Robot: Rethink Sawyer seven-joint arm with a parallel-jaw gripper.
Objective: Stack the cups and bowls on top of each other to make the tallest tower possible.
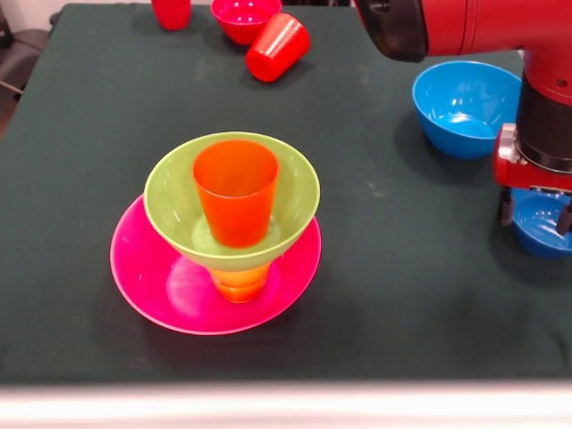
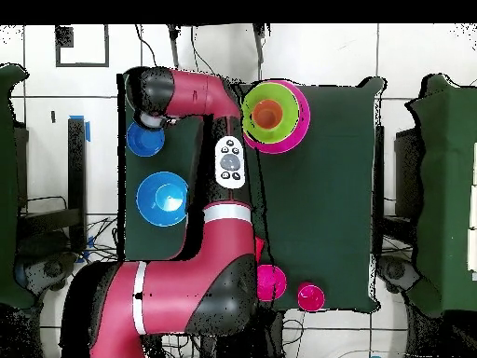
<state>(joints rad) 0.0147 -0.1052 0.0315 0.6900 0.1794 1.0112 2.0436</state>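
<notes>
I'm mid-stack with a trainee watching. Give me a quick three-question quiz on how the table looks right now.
1. True or false: the orange cup stands upright inside the green bowl.
2. Which bowl is the hand directly over? A. light blue bowl B. small dark blue bowl C. red bowl
3. Fill in: the red cup nearest the green bowl lies on its ____.

Key: 1 true; 2 B; 3 side.

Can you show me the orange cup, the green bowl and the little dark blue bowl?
orange cup (image 1: 236, 192), front view, its outer side wall.
green bowl (image 1: 299, 192), front view, its inner wall.
small dark blue bowl (image 1: 539, 228), front view, its inside.
</notes>
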